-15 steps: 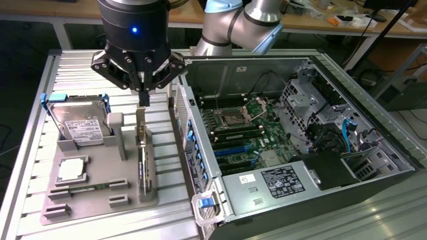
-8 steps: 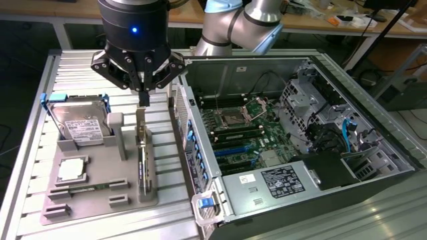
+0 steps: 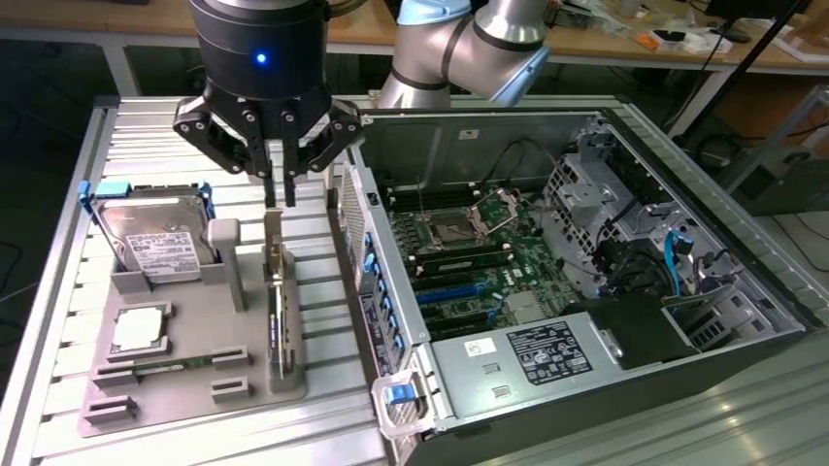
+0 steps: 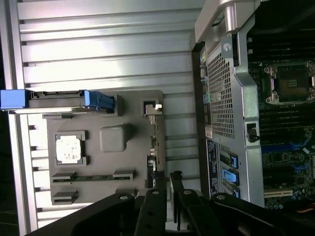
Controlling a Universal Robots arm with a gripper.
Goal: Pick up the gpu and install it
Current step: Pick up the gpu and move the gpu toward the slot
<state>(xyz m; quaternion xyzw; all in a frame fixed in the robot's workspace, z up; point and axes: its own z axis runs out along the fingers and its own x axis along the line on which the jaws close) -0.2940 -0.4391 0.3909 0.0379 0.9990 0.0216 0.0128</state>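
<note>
The gpu (image 3: pixel 278 291) stands on its edge in a slot of the grey holder tray (image 3: pixel 194 388), with its silver bracket end toward the back. My gripper (image 3: pixel 280 194) hangs straight above the card's nearer part, fingertips well above its top edge. The fingers stand a narrow gap apart with nothing between them. In the wrist view the gpu (image 4: pixel 153 147) shows edge-on as a thin strip, and my gripper (image 4: pixel 168 183) shows by its near end. To the exterior view's right, the open computer case (image 3: pixel 725 320) lies with its motherboard (image 3: pixel 480 262) exposed.
The tray also holds a hard drive (image 3: pixel 155 238) in a blue-handled carrier, a processor (image 3: pixel 140 330) and a thin memory stick (image 3: pixel 169 367). The case's perforated rear wall (image 3: pixel 376 291) rises close beside the gpu. A cluttered workbench (image 3: pixel 647 39) runs along the back.
</note>
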